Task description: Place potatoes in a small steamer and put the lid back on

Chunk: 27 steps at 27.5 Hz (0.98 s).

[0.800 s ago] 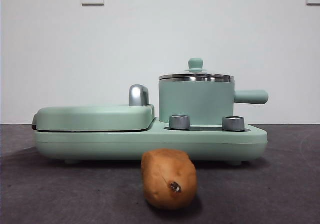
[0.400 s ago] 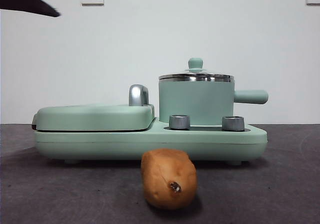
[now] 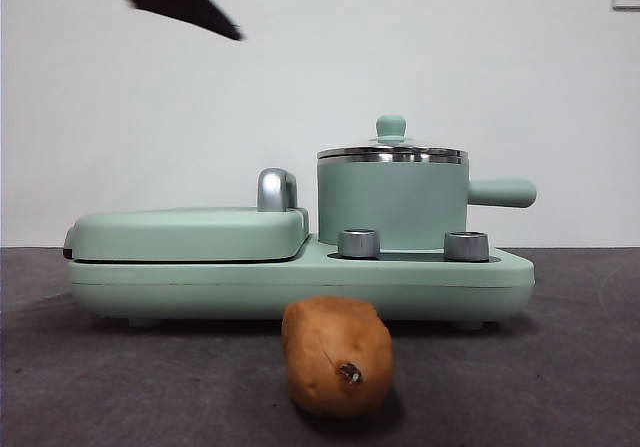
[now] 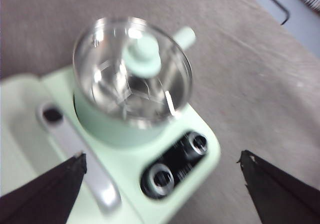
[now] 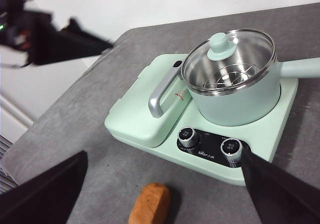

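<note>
Left fingers: left gripper [image 4: 162,159] spread wide, empty, hanging high over the appliance [image 3: 300,277], angled down toward the lid.
Lid [image 4: 132,68]: seated on the small steamer [image 3: 392,205], below and to the right of those jaws, untouched.
Potato [image 3: 337,355]: on the grey table [image 3: 560,367] just before the appliance, well apart from both grippers.
Right fingers: right gripper [image 5: 162,176] spread wide, empty, above the potato's side of the table.

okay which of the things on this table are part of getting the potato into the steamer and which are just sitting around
Part of the job:
potato
small steamer
glass lid, on the steamer
left gripper, open high to the left of the steamer

Just there:
griddle with chrome handle
two knobs
right gripper, waiting open
</note>
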{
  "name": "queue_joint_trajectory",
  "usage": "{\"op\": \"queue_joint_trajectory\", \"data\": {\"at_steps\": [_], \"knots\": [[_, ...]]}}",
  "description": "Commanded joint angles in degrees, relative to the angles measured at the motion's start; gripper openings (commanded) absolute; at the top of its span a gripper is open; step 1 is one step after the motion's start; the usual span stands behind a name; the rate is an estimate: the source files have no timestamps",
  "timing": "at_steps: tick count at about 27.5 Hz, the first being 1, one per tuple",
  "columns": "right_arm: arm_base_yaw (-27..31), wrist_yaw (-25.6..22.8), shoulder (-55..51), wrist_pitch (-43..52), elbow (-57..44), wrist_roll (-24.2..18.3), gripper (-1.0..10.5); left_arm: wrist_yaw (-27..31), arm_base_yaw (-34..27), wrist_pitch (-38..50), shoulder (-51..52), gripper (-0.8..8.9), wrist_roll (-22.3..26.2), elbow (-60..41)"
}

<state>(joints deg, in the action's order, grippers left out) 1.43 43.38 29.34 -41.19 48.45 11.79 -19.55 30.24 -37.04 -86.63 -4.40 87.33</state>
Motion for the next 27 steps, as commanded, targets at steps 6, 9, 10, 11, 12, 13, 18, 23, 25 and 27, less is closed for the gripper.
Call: {"op": "queue_joint_trajectory", "data": {"at_steps": [6, 9, 10, 11, 12, 13, 18, 23, 25, 27], "knots": [[-0.17, 0.15, 0.22, 0.44, 0.83, -0.24, 4.9, 5.09, 4.81, -0.07, -18.23, 4.96, 2.73, 19.67], [-0.17, 0.15, 0.22, 0.44, 0.83, -0.24, 4.9, 5.7, 5.84, -0.66, -23.87, 4.95, 3.17, 25.73], [-0.17, 0.15, 0.22, 0.44, 0.83, -0.24, 4.9, 6.56, 6.16, -0.68, -25.51, 4.95, 3.74, 27.41], [-0.17, 0.15, 0.22, 0.44, 0.83, -0.24, 4.9, 7.82, 6.51, -0.66, -26.97, 4.94, 4.42, 28.81], [-0.17, 0.15, 0.22, 0.44, 0.83, -0.24, 4.9, 9.6, 6.95, -0.68, -28.61, 4.94, 5.35, 30.38], [-0.17, 0.15, 0.22, 0.44, 0.83, -0.24, 4.9, 11.93, 7.45, -0.68, -30.71, 4.94, 6.67, 32.26], [-0.17, 0.15, 0.22, 0.44, 0.83, -0.24, 4.9, 13.4, 8.31, -0.68, -36.2, 4.9, 7.89, 34.07], [-0.17, 0.13, 0.22, 0.44, 0.83, -0.26, 4.9, 13.38, 8.39, -0.7, -37.59, 4.47, 8.09, 34.07], [-0.17, 0.11, 0.22, 0.44, 0.83, -0.26, 4.9, 13.38, 8.74, -0.63, -37.59, 3.7, 8.61, 34.1], [-0.17, 0.09, 0.22, 0.44, 0.83, -0.26, 4.9, 13.38, 8.79, -0.7, -37.59, 3.28, 8.94, 34.07]]}}
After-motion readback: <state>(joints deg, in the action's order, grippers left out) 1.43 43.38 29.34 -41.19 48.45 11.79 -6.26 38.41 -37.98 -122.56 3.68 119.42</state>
